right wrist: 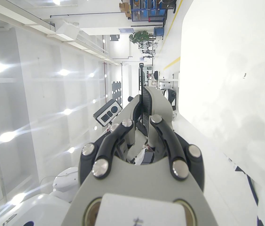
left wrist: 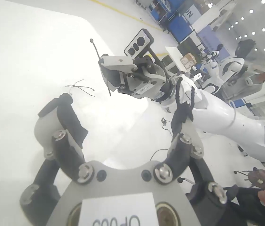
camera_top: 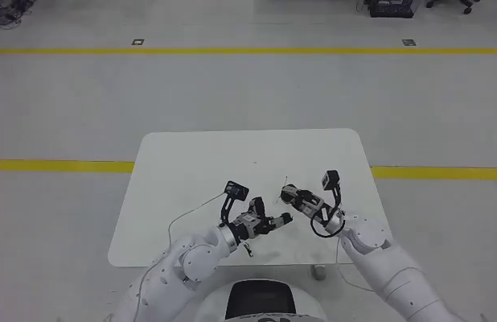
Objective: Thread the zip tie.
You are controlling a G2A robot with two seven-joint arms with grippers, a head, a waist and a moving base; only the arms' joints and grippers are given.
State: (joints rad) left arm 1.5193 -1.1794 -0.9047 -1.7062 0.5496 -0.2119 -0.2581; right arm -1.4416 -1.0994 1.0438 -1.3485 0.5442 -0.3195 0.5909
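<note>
Black nylon, light and springy, the zip tie (left wrist: 96,49) stands pinched mid-strap in the right end effector (left wrist: 105,72), centre frame over the bench (camera_top: 192,161), while the wide-open, empty left end effector (camera_top: 282,218) should likely grip its slippery tail.

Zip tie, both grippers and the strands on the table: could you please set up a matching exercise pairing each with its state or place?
Things:
1. zip tie
2. left gripper
3. right gripper
4. thin strands

States or places:
A. jaws open, holding nothing
B. lying loose on the white table
C. black, sticking out past shut jaws
D. jaws shut on a thin strap

Pairs: 1-C, 2-A, 3-D, 4-B
</note>
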